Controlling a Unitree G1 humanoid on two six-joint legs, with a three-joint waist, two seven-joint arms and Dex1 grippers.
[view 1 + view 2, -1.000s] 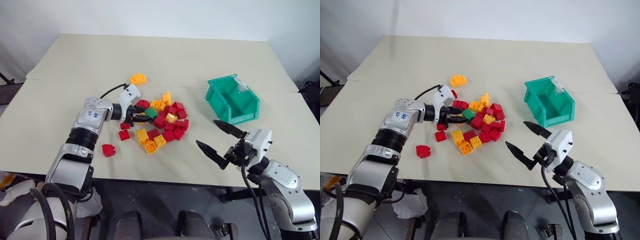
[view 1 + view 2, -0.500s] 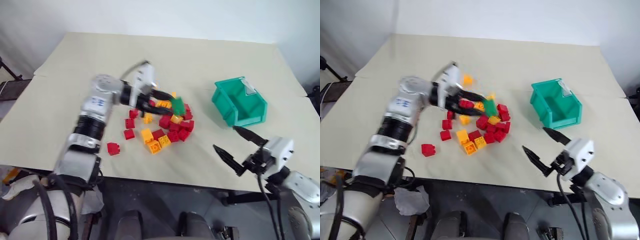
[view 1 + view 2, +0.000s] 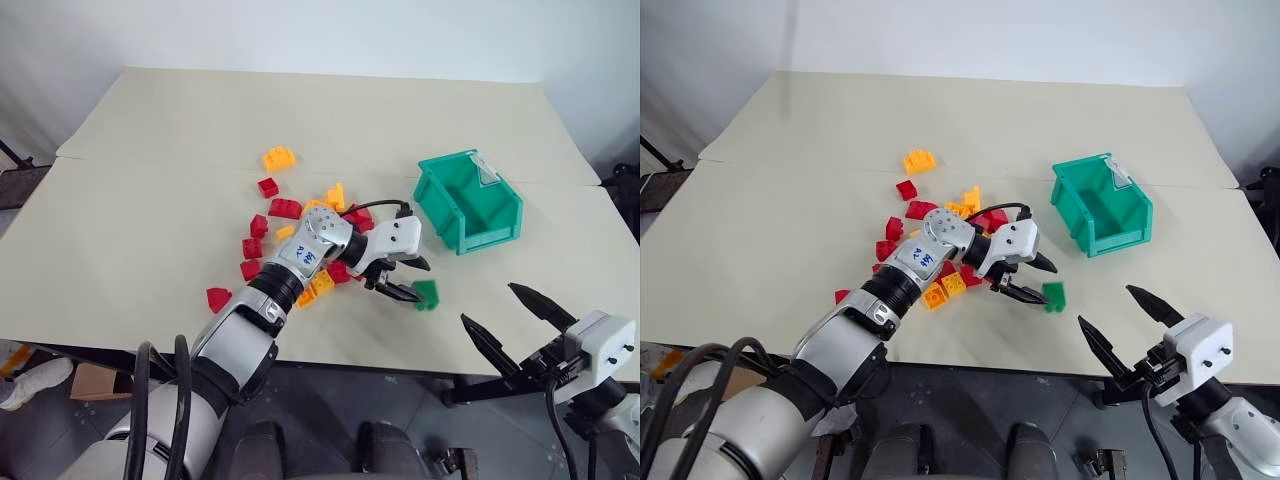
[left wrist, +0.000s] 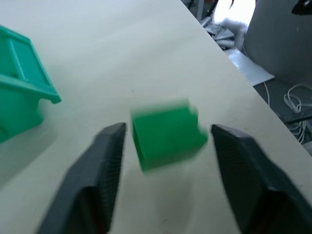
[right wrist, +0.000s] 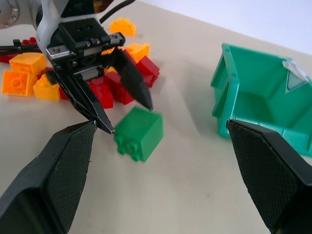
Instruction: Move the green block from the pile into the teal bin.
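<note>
Both pincers stand open. Left gripper (image 3: 408, 280) has its black tips spread either side of the green block (image 3: 426, 293), which lies free on the table (image 3: 150, 200) just past them (short of the teal bin (image 3: 466, 199), beyond the pile (image 3: 310, 240)). Right gripper (image 3: 515, 318) gapes wide nearer the table edge, empty. Best regrasp squarely, lift, release only over the bin.

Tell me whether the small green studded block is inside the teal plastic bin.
Out. The green studded block lies on the table, short of the teal plastic bin.
</note>
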